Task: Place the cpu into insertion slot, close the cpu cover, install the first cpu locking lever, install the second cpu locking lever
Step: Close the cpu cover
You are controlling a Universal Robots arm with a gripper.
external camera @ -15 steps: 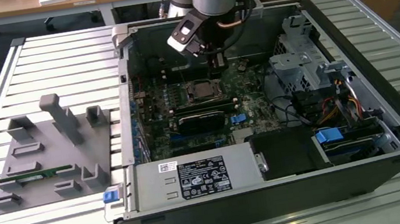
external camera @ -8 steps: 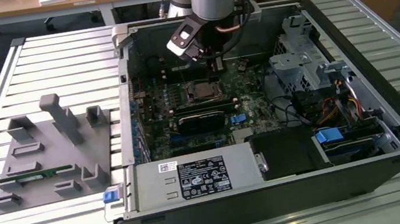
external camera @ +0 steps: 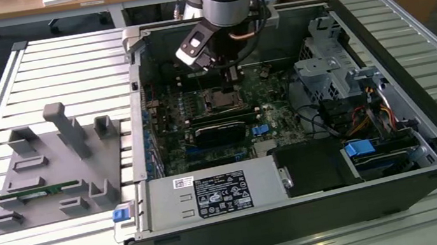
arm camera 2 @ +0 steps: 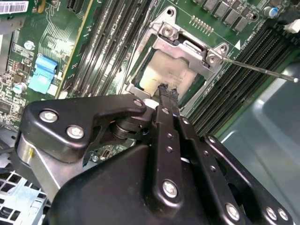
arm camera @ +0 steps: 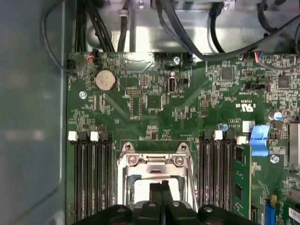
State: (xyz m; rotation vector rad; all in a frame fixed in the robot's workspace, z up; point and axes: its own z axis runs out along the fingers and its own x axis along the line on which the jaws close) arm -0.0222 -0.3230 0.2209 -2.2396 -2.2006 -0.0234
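Note:
The cpu (arm camera 2: 161,70) lies in the insertion slot (arm camera: 154,180), its dull silver top showing in both wrist views. The cpu cover (arm camera 2: 187,47), a silvery frame, lies down around the chip, which shows through its window. My gripper (arm camera 2: 166,89) is shut with nothing between its thin black fingers (arm camera: 157,193), and its tips sit just over the chip's near edge. A thin metal locking lever (arm camera 2: 258,69) sticks out free from one corner of the socket. In the exterior view the gripper (external camera: 229,87) hangs inside the open computer case, right above the socket (external camera: 222,99).
Long black memory slots (arm camera: 91,178) flank the socket on both sides. A black card (external camera: 219,130) lies just in front of it, with a blue clip (arm camera: 260,139) nearby. The case walls (external camera: 402,58), drive cage (external camera: 327,72) and power supply (external camera: 211,194) close in. A grey fixture (external camera: 53,165) stands outside on the exterior view's left.

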